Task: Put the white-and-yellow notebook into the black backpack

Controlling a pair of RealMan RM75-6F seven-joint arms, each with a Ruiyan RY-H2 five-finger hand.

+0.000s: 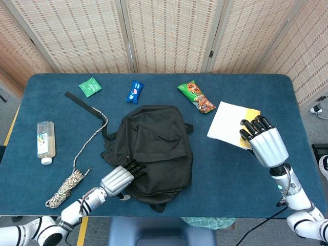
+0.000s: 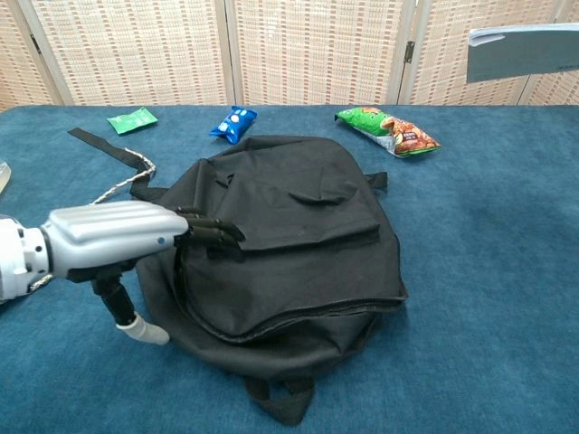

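The black backpack [image 1: 151, 148] lies flat in the middle of the blue table [image 1: 46, 102], also seen as the backpack [image 2: 298, 244] in the chest view. My right hand [image 1: 261, 141] holds the white-and-yellow notebook [image 1: 228, 123] lifted above the table to the right of the backpack; the notebook's edge [image 2: 525, 50] shows high at the chest view's top right. My left hand [image 1: 120, 177] reaches over the backpack's lower left edge, fingers stretched onto the fabric; in the chest view the left hand [image 2: 127, 237] holds nothing.
A rope [image 1: 69, 179] with a black strap lies left of the backpack. A bottle [image 1: 45, 141] lies at the far left. A green packet [image 1: 89, 86], a blue packet [image 1: 134, 91] and a snack bag [image 1: 197, 96] lie along the back.
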